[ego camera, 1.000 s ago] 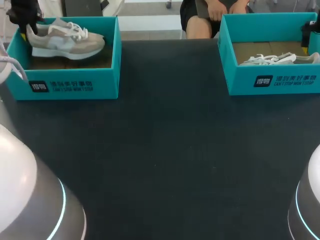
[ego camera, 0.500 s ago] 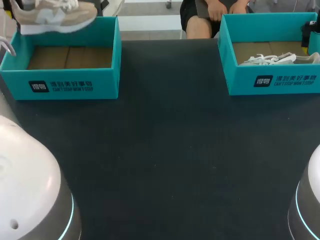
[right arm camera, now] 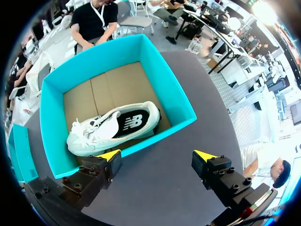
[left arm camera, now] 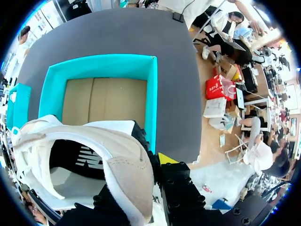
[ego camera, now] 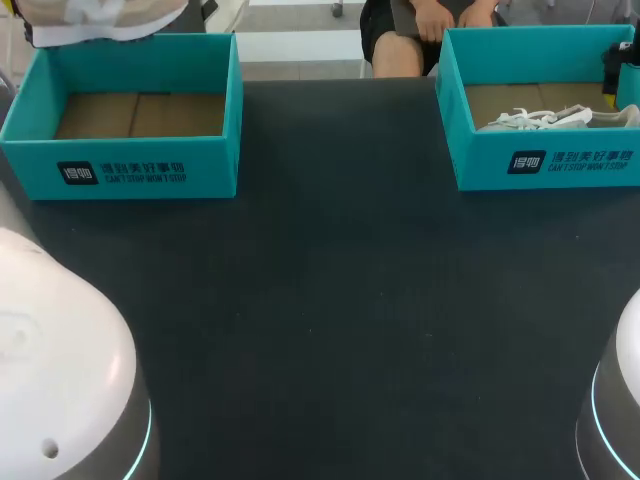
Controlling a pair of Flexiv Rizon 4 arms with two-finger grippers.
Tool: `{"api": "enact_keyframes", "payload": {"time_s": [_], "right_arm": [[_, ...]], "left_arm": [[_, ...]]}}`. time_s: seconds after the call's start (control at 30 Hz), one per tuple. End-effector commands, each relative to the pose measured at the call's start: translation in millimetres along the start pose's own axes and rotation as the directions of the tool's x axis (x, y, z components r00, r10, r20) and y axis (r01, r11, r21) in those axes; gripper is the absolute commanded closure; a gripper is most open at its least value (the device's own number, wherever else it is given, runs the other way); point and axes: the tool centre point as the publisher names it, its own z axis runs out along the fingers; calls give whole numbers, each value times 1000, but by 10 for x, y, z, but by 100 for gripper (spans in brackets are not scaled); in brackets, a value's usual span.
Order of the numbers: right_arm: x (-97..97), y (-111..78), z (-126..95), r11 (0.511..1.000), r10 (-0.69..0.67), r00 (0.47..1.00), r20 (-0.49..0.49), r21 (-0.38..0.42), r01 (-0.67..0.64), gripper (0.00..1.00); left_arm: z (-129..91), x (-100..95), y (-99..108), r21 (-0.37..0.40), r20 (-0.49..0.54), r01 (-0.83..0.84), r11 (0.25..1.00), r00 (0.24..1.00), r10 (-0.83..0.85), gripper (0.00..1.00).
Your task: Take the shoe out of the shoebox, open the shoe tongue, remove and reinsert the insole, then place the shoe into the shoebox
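A beige shoe [ego camera: 95,18] with a white sole hangs above the far wall of the left teal shoebox [ego camera: 130,170], partly cut off by the head view's upper edge. In the left wrist view my left gripper [left arm camera: 136,165] is shut on the heel collar of that shoe [left arm camera: 84,160], high over the shoebox [left arm camera: 150,94], whose cardboard floor is bare. The right teal shoebox [ego camera: 545,165] holds a white shoe [ego camera: 555,118] standing on its sole. My right gripper [right arm camera: 157,155] stands open above the table just in front of this shoebox [right arm camera: 51,122], apart from the white shoe [right arm camera: 113,127].
Dark table surface [ego camera: 340,320] stretches between and in front of the two boxes. My arms' white and grey bases [ego camera: 60,400] fill the near corners of the head view.
My left gripper has lifted the beige shoe straight up out of the left shoebox, which now stands empty. The right arm and the white shoe have not moved.
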Motion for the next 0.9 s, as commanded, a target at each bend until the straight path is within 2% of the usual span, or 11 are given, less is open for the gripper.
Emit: {"api": "enact_keyframes", "payload": {"time_s": [0.03,0.1,0.17,0.3,0.43,0.67,0.87,0.9], "right_arm": [[-5,-13,-3,1000,1,1000,-1,-2,-1,0],[-5,-13,-3,1000,1,1000,-1,-2,-1,0],[-5,-13,-3,1000,1,1000,-1,-2,-1,0],[-5,-13,-3,1000,1,1000,-1,-2,-1,0],[-5,-13,-3,1000,1,1000,-1,-2,-1,0],[-5,-13,-3,1000,1,1000,-1,-2,-1,0],[-5,-13,-3,1000,1,1000,-1,-2,-1,0],[-5,-13,-3,1000,1,1000,-1,-2,-1,0]], "left_arm": [[-46,24,74,18,4,-1,1000,1000,1,100],[-46,24,74,18,4,-1,1000,1000,1,100],[-73,-69,-38,-7,-26,-8,1000,1000,8,100],[-203,-259,-287,-71,-14,-17,997,1000,16,100],[-222,-454,-517,-97,-44,3,995,999,-8,100],[-377,-677,-968,-129,-22,52,990,998,-56,100],[-509,-921,-1389,-120,-52,115,986,991,-122,100],[-543,-965,-1467,-121,-27,116,986,992,-120,100]]}}
